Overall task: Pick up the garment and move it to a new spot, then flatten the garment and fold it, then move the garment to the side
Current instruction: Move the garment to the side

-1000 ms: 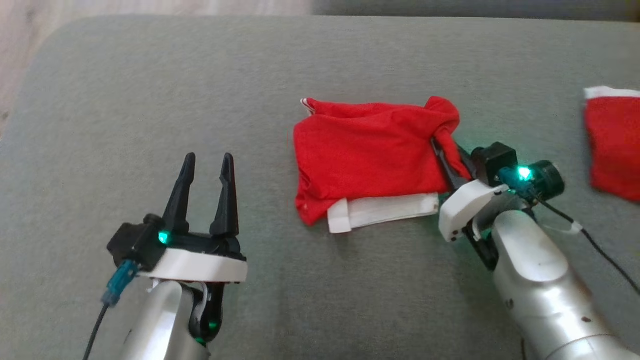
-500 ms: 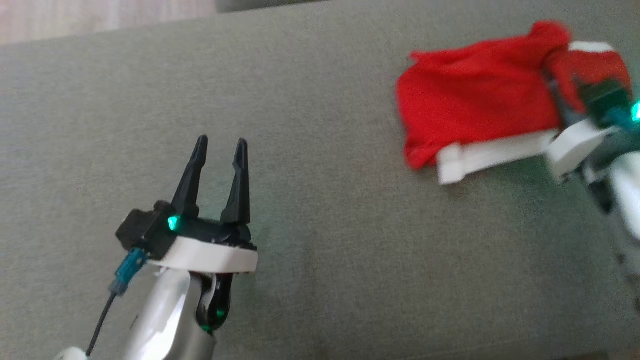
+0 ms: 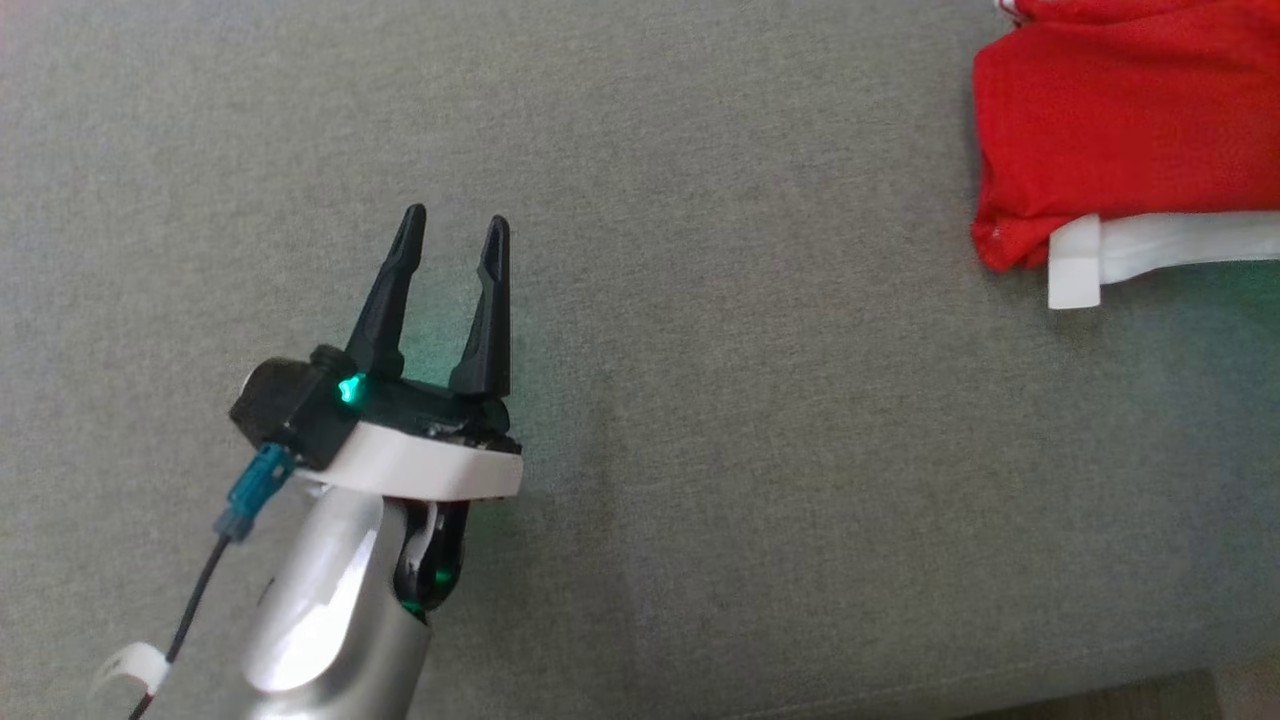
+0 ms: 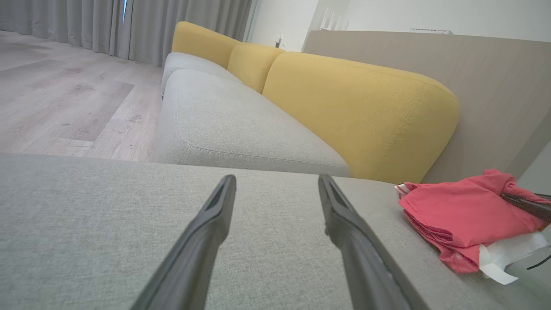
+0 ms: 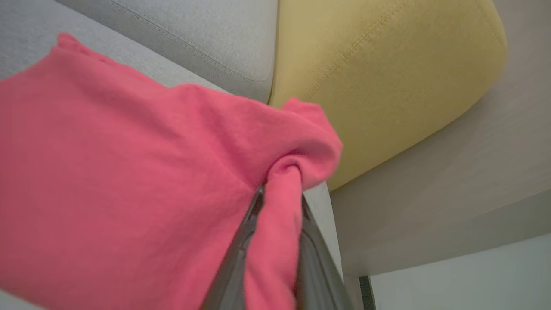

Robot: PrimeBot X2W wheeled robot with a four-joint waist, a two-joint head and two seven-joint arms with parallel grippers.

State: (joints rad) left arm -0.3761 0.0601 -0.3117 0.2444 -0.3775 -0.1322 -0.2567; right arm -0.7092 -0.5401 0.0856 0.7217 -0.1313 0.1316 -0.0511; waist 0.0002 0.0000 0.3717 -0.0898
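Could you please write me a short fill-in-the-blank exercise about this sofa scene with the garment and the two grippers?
1. The garment is ____ with a white band.
2. The right gripper is ____ on a bunched corner of it.
3. The left gripper is empty, its jaws ____.
4. The sofa backrest is ____.
Missing words: red; shut; open; yellow.

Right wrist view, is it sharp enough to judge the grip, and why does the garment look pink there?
Right wrist view: the garment is soft-focused close to the lens and the fingers are blurred, yet cloth plainly sits pinched between them; its colour washes out to pink. Head view: the garment reads saturated red and sharp; green glow from the left gripper's light tints the cushion.
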